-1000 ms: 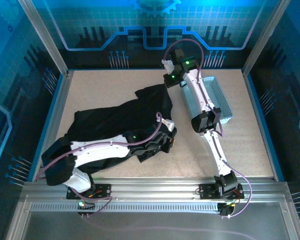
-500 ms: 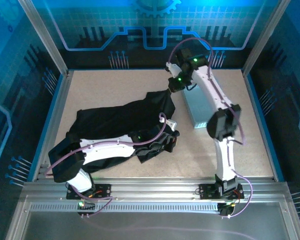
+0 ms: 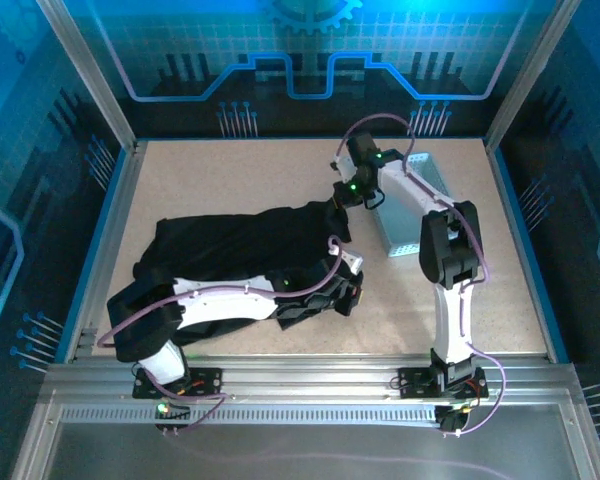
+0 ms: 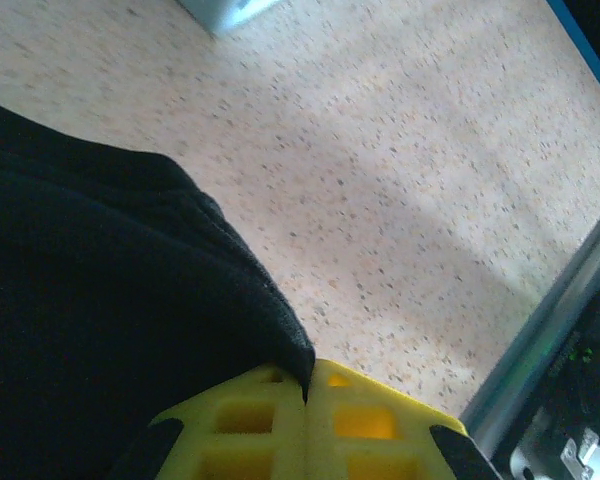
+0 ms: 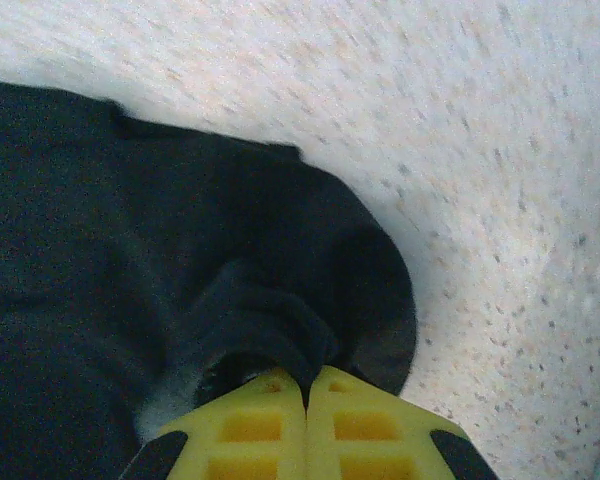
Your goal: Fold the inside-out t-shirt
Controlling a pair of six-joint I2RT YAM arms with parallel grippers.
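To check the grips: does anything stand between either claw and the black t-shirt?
Nothing visible does. The left claw and the right claw each pinch the t-shirt fabric directly; the grey tray lies off to the side.

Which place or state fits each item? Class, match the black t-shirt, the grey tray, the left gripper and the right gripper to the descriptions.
Column one:
1. t-shirt
2. tray
3. left gripper
4. right gripper

Column two:
A. shut on the t-shirt's far right corner, next to the tray
B. lies crumpled across the middle and left of the table
C. shut on the t-shirt's near right edge
D. sits toward the far right of the table

Pairs: 1-B, 2-D, 3-C, 4-A
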